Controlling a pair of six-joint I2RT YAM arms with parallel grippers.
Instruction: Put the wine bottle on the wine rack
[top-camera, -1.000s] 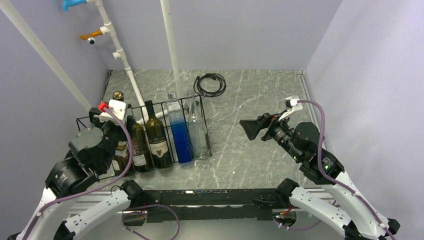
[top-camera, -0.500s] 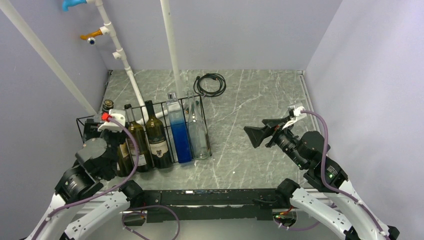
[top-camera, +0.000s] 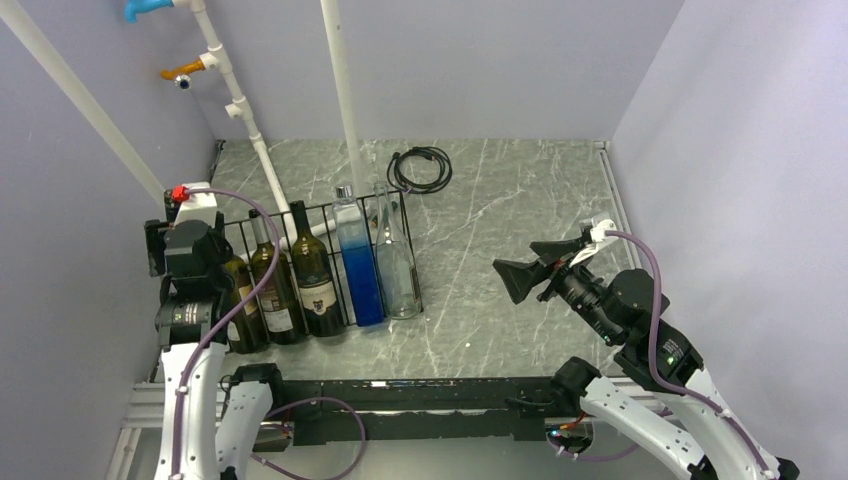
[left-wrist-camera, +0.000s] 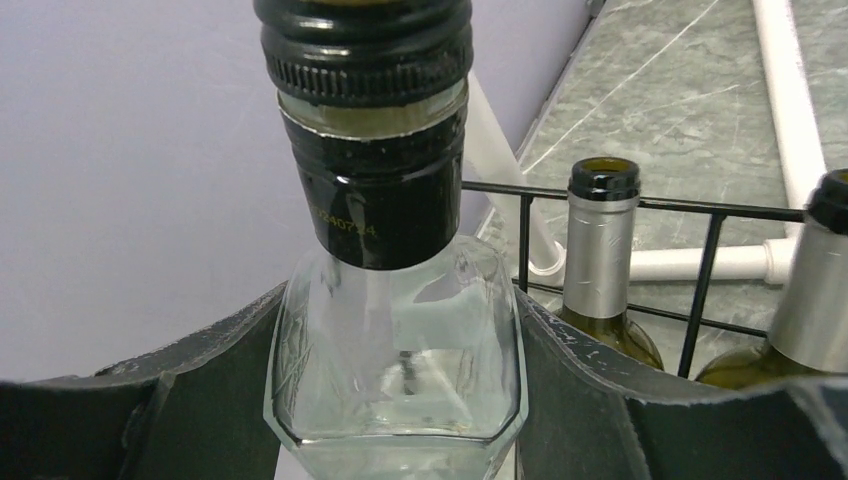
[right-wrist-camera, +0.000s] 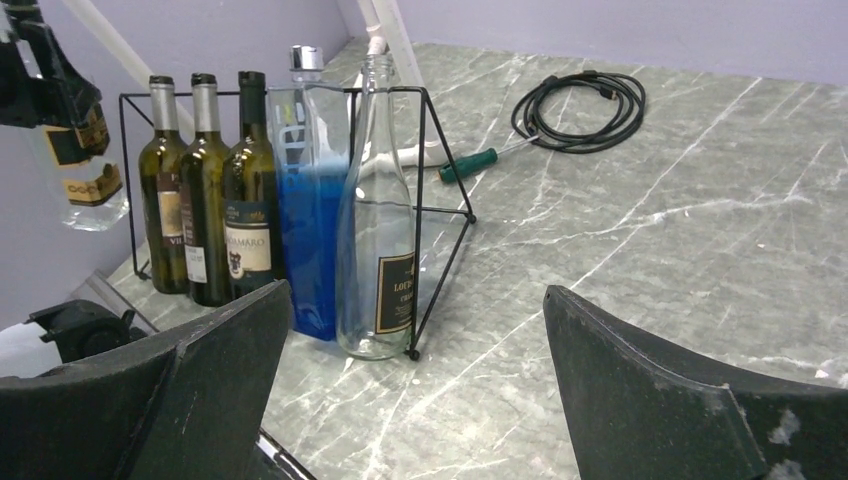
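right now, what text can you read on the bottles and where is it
"0240724", roughly: neck foil of the held bottle
"...MARO": label of the rightmost dark bottle
"LOC...", cut off: label of the clear bottle
The rest is too blurred to read.

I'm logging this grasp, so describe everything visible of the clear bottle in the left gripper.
The clear bottle is faceted glass with a black screw cap and neck sleeve and a tan label. The left gripper clamps its shoulders, holding it roughly upright in the air at the wine rack's left end.
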